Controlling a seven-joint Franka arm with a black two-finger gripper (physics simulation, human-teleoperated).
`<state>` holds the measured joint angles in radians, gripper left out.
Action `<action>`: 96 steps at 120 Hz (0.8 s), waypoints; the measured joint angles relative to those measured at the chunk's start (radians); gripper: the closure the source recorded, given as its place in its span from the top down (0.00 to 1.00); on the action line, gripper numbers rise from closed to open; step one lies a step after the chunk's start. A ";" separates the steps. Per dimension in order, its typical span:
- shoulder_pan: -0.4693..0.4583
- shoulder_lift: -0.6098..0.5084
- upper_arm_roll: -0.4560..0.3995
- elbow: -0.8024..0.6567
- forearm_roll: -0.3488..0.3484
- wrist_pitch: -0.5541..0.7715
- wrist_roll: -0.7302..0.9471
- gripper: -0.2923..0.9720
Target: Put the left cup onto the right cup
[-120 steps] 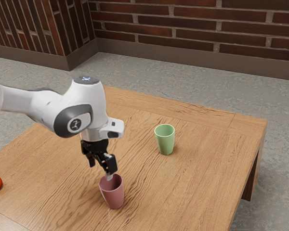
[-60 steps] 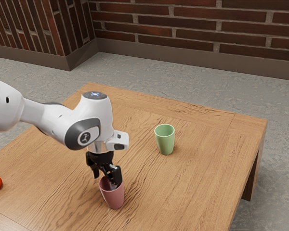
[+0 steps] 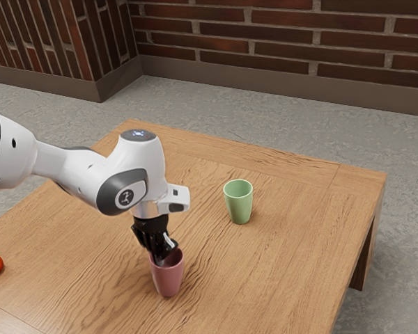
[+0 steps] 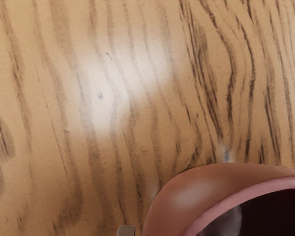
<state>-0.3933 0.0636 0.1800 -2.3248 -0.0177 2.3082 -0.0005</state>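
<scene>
Pink cup (image 3: 167, 278), green cup (image 3: 238, 202), wood-grain table (image 3: 299, 229), red-brick wall (image 3: 279, 35)

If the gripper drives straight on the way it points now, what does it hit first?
The pink cup: the gripper points down at its rim, so it would probably meet the cup's wall or floor before the table. Depth is unclear.

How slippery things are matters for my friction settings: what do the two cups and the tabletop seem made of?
Pink cup: likely matte plastic; even colour, soft dull highlight on its wall. Green cup: the same look, plain and unglossy. Tabletop: wood or wood veneer, satin finish; dark wavy grain with a broad pale glare patch.
</scene>
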 joint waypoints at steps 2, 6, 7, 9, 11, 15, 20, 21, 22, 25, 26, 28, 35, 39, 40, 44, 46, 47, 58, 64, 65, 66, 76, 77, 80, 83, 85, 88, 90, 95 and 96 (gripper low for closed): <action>-0.001 -0.001 0.000 0.006 0.002 -0.001 -0.001 0.18; -0.004 -0.003 0.000 0.027 0.005 -0.005 -0.001 0.18; -0.004 -0.003 0.000 0.033 0.006 -0.006 -0.002 0.17; -0.005 -0.004 0.000 0.049 0.008 -0.011 -0.002 0.17; -0.006 -0.004 0.000 0.067 0.009 -0.018 -0.003 0.17; -0.008 -0.004 0.000 0.098 0.011 -0.030 -0.005 0.17; -0.008 -0.003 0.001 0.131 0.014 -0.042 -0.007 0.16; -0.007 -0.003 0.001 0.137 0.015 -0.044 -0.007 0.16; -0.007 -0.003 0.001 0.143 0.015 -0.046 -0.007 0.16; -0.005 -0.002 0.001 0.161 0.017 -0.053 -0.008 0.16; -0.004 -0.002 0.002 0.168 0.017 -0.056 -0.009 0.16; -0.002 -0.001 0.002 0.181 0.018 -0.062 -0.009 0.16; 0.007 0.006 0.003 0.231 0.022 -0.089 -0.012 0.16; 0.016 0.018 0.004 0.264 0.025 -0.106 -0.013 0.16; 0.018 0.022 0.004 0.274 0.025 -0.111 -0.013 0.16; 0.029 0.044 0.003 0.319 0.027 -0.132 -0.014 0.15; 0.035 0.055 0.003 0.341 0.028 -0.142 -0.014 0.15; 0.037 0.061 0.002 0.351 0.029 -0.147 -0.015 0.15; 0.049 0.116 0.001 0.459 0.032 -0.203 -0.017 0.15; 0.051 0.158 0.000 0.530 0.033 -0.237 -0.018 0.15; 0.052 0.166 0.000 0.542 0.033 -0.242 -0.018 0.15; 0.053 0.176 0.000 0.557 0.033 -0.248 -0.018 0.15; 0.056 0.257 -0.014 0.694 0.033 -0.309 -0.019 0.15; 0.055 0.264 -0.016 0.706 0.033 -0.314 -0.019 0.15; 0.056 0.283 -0.018 0.741 0.032 -0.331 -0.019 0.15; 0.057 0.303 -0.020 0.777 0.032 -0.348 -0.018 0.15; 0.061 0.315 -0.022 0.799 0.031 -0.359 -0.018 0.15; 0.069 0.331 -0.029 0.829 0.030 -0.374 -0.017 0.15; 0.076 0.340 -0.037 0.847 0.030 -0.384 -0.016 0.15; 0.095 0.369 -0.056 0.894 0.031 -0.409 -0.015 0.15; 0.098 0.375 -0.059 0.904 0.031 -0.414 -0.014 0.15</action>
<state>-0.2957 0.4383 0.1210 -1.4205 0.0131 1.8939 -0.0148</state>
